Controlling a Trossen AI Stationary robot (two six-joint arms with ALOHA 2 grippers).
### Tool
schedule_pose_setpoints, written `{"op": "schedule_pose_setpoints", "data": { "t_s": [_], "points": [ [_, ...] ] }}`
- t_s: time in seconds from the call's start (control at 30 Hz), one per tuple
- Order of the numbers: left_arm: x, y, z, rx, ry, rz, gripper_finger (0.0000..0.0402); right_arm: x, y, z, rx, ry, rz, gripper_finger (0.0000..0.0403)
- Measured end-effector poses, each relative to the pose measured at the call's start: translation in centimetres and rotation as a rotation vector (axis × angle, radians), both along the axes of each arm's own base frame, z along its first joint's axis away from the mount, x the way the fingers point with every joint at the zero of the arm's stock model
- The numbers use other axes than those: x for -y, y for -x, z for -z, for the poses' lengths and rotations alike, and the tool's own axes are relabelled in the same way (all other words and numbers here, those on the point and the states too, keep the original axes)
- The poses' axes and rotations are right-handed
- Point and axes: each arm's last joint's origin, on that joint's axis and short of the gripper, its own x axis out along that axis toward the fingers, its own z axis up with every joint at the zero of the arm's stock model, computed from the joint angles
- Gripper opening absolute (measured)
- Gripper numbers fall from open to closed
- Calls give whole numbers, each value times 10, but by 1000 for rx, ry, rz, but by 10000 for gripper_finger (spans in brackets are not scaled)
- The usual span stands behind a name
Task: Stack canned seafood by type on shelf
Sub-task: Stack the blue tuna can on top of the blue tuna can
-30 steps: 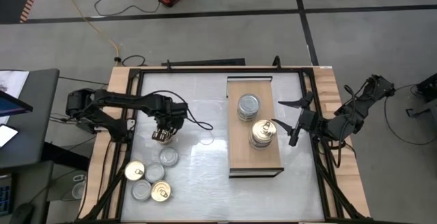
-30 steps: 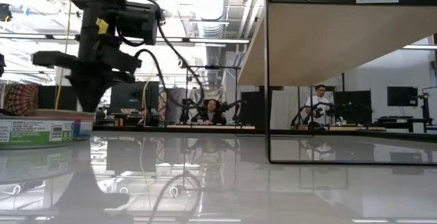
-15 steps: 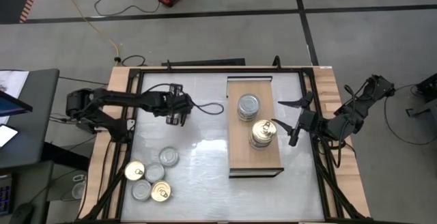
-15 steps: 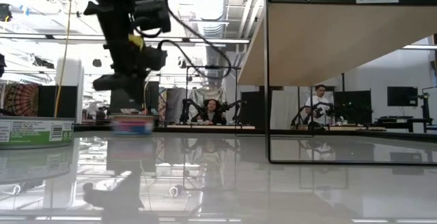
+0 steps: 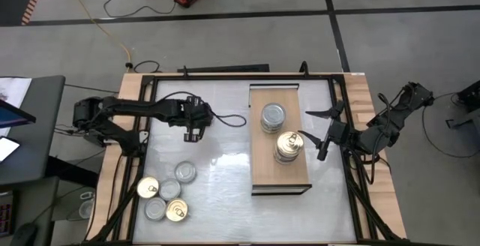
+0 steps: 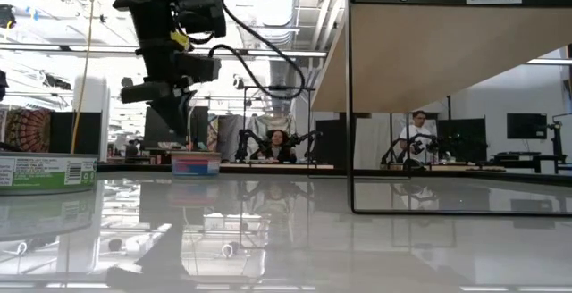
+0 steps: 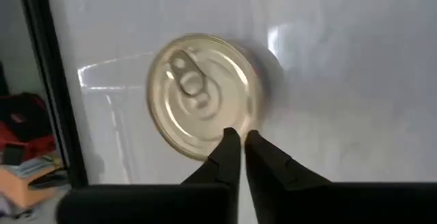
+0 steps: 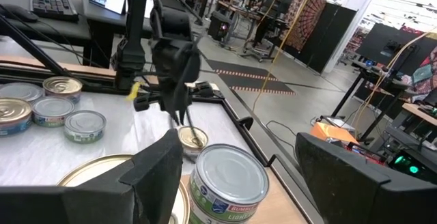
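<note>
My left gripper (image 5: pixel 196 131) stands over the left half of the table, fingers pointing down and shut on a gold pull-tab tin (image 7: pixel 201 94), also seen in the low view (image 6: pixel 197 163) and the right wrist view (image 8: pixel 192 138). The light-wood shelf (image 5: pixel 262 167) carries two stacks standing on their bases: a silver-lidded one (image 5: pixel 273 117) and a gold-lidded one (image 5: pixel 289 147). Several loose tins (image 5: pixel 166 193) sit on the table near its near left corner. My right gripper (image 5: pixel 315 137) waits open just right of the shelf, beside the gold stack. My left gripper has the gold tin by the edge of its lid (image 7: pixel 237 141), the two fingertips (image 7: pixel 229 145) closed together on the rim. They come from above, pointing down. The tin stays level and seems to rest with its base on the table.
The table's black frame rails (image 5: pixel 142 126) run close to the left gripper's left side. A cable loops from the left arm across the table (image 5: pixel 229 118). A bare stretch of tabletop (image 5: pixel 225 171) lies between the left gripper and the shelf. People sit in the room behind (image 6: pixel 279 141).
My left gripper has travelled from beside the loose tins toward the far edge and a little right, staying shut, and the gold tin has gone with it, away from the cluster. In the last half second it has hardly moved.
</note>
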Motion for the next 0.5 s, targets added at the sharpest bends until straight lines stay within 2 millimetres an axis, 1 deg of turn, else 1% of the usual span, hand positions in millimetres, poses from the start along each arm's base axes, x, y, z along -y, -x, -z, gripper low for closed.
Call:
{"op": "schedule_pose_setpoints", "data": {
  "t_s": [0.1, 0.23, 0.33, 0.4, 0.5],
  "points": [
    [10, -4, 2, -3, -30, 5, 58, 0, 0, 0, -2, 2, 0, 311],
    [19, -7, 3, 1, -106, 0, 122, 1, 0, 0, -2, 1, 4, 311],
    [22, -9, 7, -19, -80, 14, 160, 3, -1, 0, 0, -3, 18, 311],
    [22, -11, 13, -32, -61, 19, 175, 4, -2, 0, 1, -6, 24, 311],
    [21, -13, 29, -66, -85, -3, 178, 5, -4, 0, -1, -14, 5, 311]
  ]
}}
